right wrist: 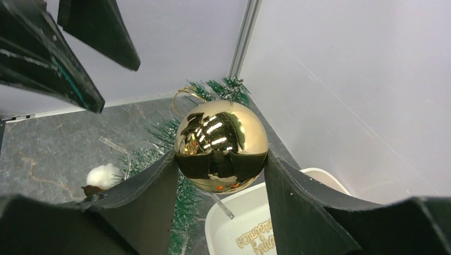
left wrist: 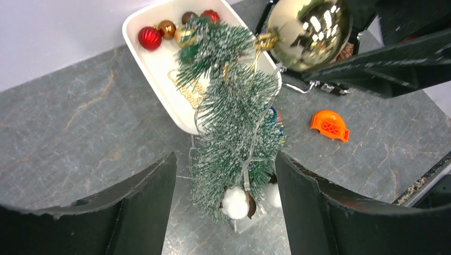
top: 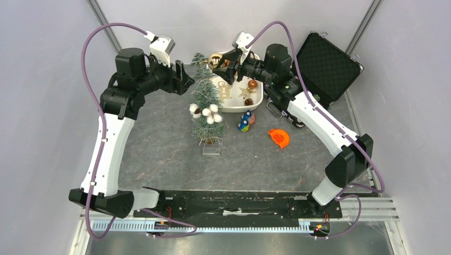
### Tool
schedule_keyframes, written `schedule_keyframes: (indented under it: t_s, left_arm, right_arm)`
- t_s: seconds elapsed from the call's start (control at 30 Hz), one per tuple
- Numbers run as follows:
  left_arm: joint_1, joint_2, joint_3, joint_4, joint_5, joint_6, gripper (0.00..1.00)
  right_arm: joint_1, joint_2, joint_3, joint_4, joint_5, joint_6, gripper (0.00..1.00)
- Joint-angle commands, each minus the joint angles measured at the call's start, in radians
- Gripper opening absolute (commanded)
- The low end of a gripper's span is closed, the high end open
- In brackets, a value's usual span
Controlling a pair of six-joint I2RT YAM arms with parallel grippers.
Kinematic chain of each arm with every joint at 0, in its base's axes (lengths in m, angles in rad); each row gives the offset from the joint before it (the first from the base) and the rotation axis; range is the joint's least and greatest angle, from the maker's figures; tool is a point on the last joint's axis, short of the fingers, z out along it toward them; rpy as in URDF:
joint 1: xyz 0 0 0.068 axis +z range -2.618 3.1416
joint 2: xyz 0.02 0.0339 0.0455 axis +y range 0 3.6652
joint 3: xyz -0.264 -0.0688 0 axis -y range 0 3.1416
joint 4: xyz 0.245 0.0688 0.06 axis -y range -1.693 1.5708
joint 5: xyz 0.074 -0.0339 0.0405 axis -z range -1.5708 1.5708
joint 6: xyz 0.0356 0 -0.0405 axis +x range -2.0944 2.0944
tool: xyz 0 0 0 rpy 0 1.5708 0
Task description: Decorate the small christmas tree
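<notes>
Small christmas tree stands beside white tray; right jaws clench gold bauble, left jaws spread.

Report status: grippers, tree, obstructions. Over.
Right gripper shut on gold bauble at treetop. Left gripper open beside small christmas tree, standing. No obstruction seen.

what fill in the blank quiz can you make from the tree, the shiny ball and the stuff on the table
1. The right tool is shut on a shiny ball coloured ____.
2. The left tool, beside the small christmas tree, is ____ and holds nothing.
3. The small plastic piece lying alone on the table is ____.
4. The black case lies on the ____ arm's side.
Missing words: gold; open; orange; right
</notes>
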Motion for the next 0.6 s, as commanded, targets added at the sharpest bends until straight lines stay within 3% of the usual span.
schedule_keyframes:
  t_s: [0.0,0.2,0.4,0.57]
  left_arm:
    - [0.008,0.025,0.092,0.052,0.054,0.048,0.74]
    - [0.006,0.097,0.176,0.053,0.011,0.090,0.77]
    - [-0.015,0.119,0.183,0.055,0.060,0.135,0.78]
    - [-0.023,0.137,0.193,0.065,-0.018,0.151,0.79]
  right_arm:
    - [0.006,-0.019,-0.024,0.063,0.011,0.037,0.29]
    - [0.012,-0.017,-0.028,0.075,0.011,0.046,0.28]
    - [0.017,-0.017,-0.031,0.077,0.016,0.049,0.28]
    - [0.018,-0.021,-0.035,0.077,0.023,0.050,0.27]
